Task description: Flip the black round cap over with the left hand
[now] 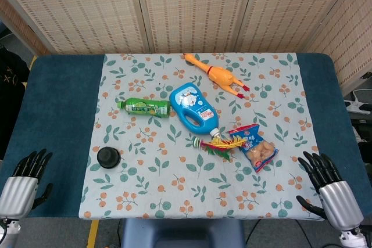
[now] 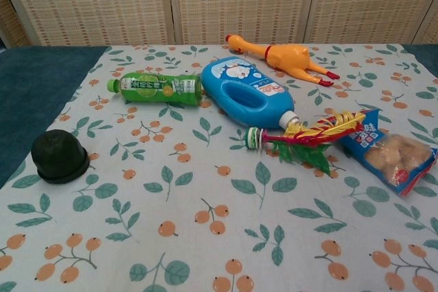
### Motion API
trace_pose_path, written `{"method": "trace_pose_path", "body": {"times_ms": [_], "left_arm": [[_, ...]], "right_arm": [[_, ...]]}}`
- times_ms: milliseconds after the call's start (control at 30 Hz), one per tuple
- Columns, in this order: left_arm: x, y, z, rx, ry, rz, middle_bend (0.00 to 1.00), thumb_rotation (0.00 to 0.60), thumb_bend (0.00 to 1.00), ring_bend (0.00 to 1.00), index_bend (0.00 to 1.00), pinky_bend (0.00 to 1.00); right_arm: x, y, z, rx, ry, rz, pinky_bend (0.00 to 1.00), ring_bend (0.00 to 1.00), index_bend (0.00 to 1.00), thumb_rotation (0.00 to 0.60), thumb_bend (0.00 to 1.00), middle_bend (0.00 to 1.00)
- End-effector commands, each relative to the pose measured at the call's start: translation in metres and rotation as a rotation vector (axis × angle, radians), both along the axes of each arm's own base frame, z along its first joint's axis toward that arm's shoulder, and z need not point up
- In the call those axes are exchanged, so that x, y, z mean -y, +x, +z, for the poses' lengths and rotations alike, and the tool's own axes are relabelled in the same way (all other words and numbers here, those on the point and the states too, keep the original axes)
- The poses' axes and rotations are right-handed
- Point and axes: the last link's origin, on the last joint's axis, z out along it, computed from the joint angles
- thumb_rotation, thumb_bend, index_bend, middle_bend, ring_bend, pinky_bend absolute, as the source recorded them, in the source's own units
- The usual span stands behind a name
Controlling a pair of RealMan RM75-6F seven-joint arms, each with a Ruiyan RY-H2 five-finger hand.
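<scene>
The black round cap (image 1: 108,157) sits near the left edge of the floral cloth, dome side up with a wider rim at its base; the chest view shows the cap (image 2: 59,156) at the far left. My left hand (image 1: 22,182) hovers open at the table's front left corner over the blue surface, well to the left of the cap, holding nothing. At the front right corner my right hand (image 1: 329,187) hovers open with fingers spread, also holding nothing. Neither hand appears in the chest view.
On the floral cloth (image 1: 174,201) lie a green bottle (image 1: 144,107), a blue detergent bottle (image 1: 196,107), a rubber chicken (image 1: 218,76), a feathered shuttlecock toy (image 1: 216,143) and a snack bag (image 1: 256,147). A wicker screen stands behind the table.
</scene>
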Motion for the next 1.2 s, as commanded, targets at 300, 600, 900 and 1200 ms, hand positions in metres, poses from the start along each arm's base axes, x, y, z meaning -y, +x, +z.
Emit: {"method": "trace_pose_path", "body": {"times_ms": [300, 600, 900, 1200], "left_arm": [[-0.037, 0.032, -0.017, 0.114, -0.271, -0.085, 0.0, 0.6, 0.39, 0.0, 0.0, 0.15], [-0.089, 0.098, -0.039, 0.029, -0.508, -0.095, 0.0, 0.6, 0.38, 0.0, 0.0, 0.09], [-0.131, 0.12, -0.057, -0.049, -0.587, -0.038, 0.0, 0.6, 0.38, 0.0, 0.0, 0.05], [-0.155, 0.109, -0.067, -0.111, -0.621, 0.086, 0.0, 0.6, 0.38, 0.0, 0.0, 0.06]], "right_arm": [[-0.001, -0.004, -0.004, -0.017, 0.03, -0.026, 0.0, 0.0, 0.0, 0.6, 0.07, 0.0], [-0.001, -0.004, -0.006, -0.028, 0.042, -0.042, 0.0, 0.0, 0.0, 0.6, 0.07, 0.0], [0.002, -0.006, -0.006, -0.033, 0.057, -0.063, 0.0, 0.0, 0.0, 0.6, 0.07, 0.0], [0.003, -0.008, -0.003, -0.04, 0.044, -0.088, 0.0, 0.0, 0.0, 0.6, 0.07, 0.0]]}}
